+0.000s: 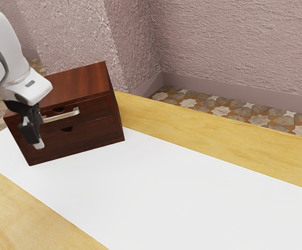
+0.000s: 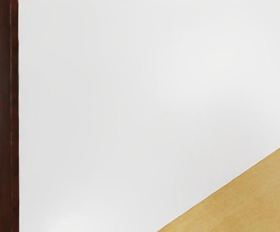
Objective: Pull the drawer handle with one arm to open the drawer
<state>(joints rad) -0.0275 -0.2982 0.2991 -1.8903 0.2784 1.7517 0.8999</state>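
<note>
A small dark wooden cabinet (image 1: 83, 83) with two drawers stands on the white mat at the exterior view's left. The upper drawer (image 1: 91, 107) carries a silver bar handle (image 1: 62, 115); the lower drawer (image 1: 83, 133) has a small recess. My gripper (image 1: 32, 133) hangs in front of the cabinet's face, pointing down, right at the handle's end nearer the exterior view's left. Whether it touches the handle is hidden by the hand. In the wrist view a strip of the cabinet's dark wood (image 2: 0, 116) runs beside the hand, above the mat.
The white mat (image 1: 156, 187) covers the middle of a light wooden table (image 1: 229, 135); bare wood (image 2: 246, 198) shows past the mat's edge. A rough pink wall (image 1: 234, 41) and a tiled floor (image 1: 234, 109) lie behind the table.
</note>
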